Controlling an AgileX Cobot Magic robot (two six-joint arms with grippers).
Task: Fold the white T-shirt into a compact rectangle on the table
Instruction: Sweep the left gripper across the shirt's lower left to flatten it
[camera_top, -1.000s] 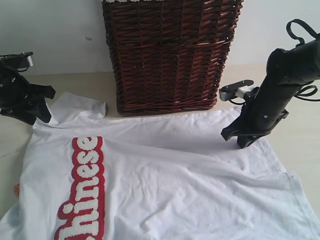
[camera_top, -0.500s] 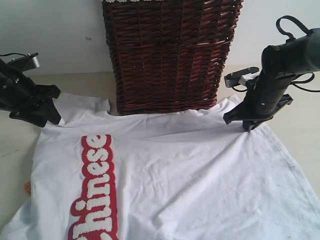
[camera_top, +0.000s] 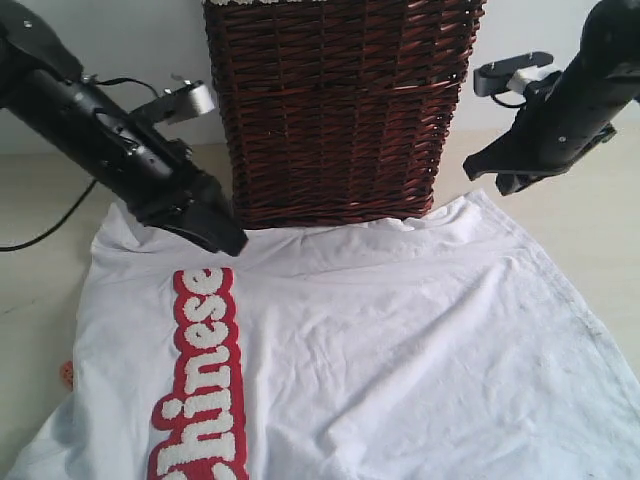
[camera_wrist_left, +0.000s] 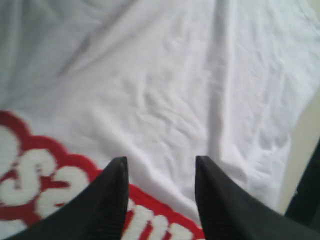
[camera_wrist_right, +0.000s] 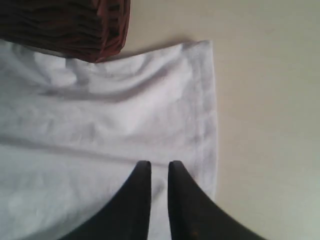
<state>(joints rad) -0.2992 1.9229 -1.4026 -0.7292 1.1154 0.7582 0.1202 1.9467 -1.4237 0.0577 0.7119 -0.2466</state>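
Note:
The white T-shirt (camera_top: 380, 340) lies spread flat on the beige table (camera_top: 30, 290), its far edge against a basket. Its red band of fuzzy white lettering (camera_top: 200, 370) runs down the left side, with a small orange tag (camera_top: 66, 373) at the left edge. My left gripper (camera_top: 228, 240) hovers over the shirt (camera_wrist_left: 165, 90) near the top of the lettering (camera_wrist_left: 30, 185), partly open and empty (camera_wrist_left: 160, 162). My right gripper (camera_top: 490, 175) hangs above the shirt's far right corner (camera_top: 470, 200). Its fingers stand a narrow gap apart with nothing between them (camera_wrist_right: 159, 164), over the shirt (camera_wrist_right: 100, 125).
A tall dark brown wicker basket (camera_top: 340, 110) stands at the back middle between the two arms, touching the shirt's far edge, and its corner (camera_wrist_right: 65, 25) shows in the right wrist view. Bare table (camera_wrist_right: 265, 100) lies right of the shirt. A white wall is behind.
Both grippers dragged the shirt toward the basket, then let it go. The left arm has swung right over the shirt. The right arm has lifted up and back off the corner.

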